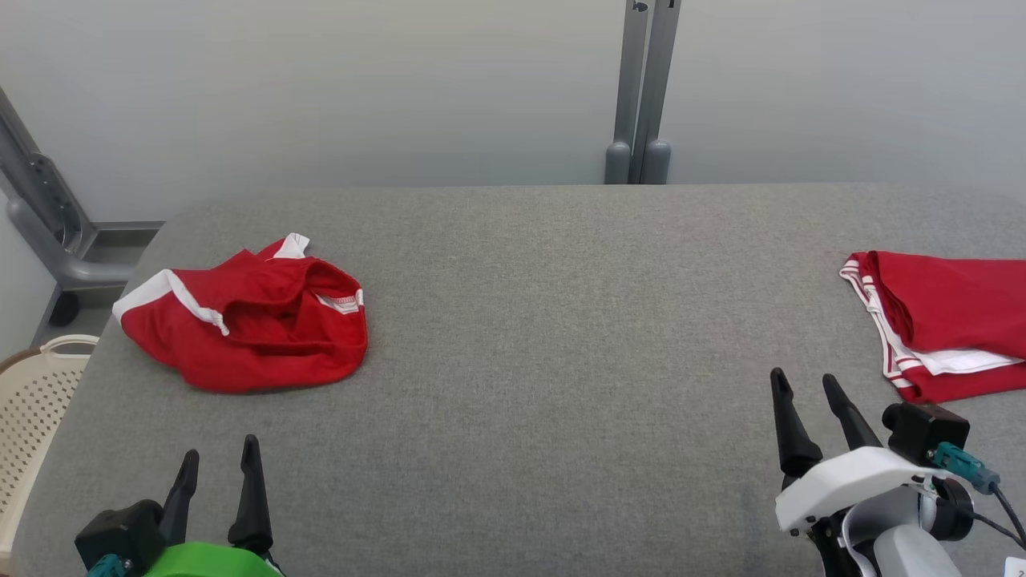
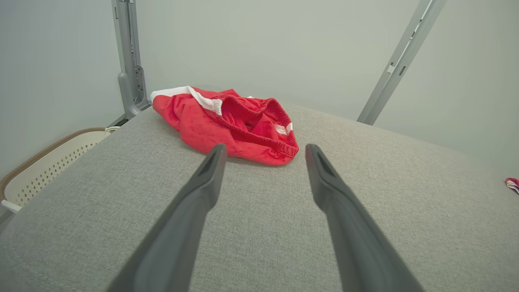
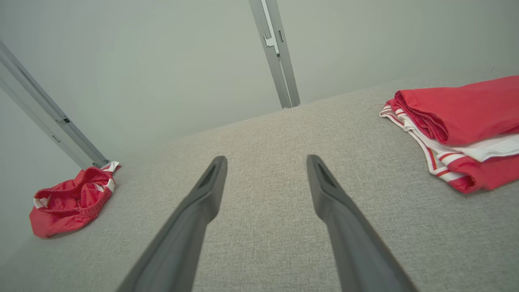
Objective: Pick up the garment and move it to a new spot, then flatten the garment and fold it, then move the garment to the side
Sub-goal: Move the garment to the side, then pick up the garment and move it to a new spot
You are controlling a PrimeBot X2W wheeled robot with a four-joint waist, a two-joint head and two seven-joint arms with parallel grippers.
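**Cloth, plastic and metal**

The table is showing rough, matt grey weave. The crumpled garment is looking like thin, faintly shiny red mesh cloth; the folded pile is looking smoother. The left gripper and right gripper are showing matt dark plastic fingers. The basket is showing perforated cream plastic, the posts dull grey metal

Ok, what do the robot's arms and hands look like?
Both have two long dark tapering fingers. The left hand has a green shell, the right hand a white shell. Each carries a black block with a teal connector; a black cable leaves the right.
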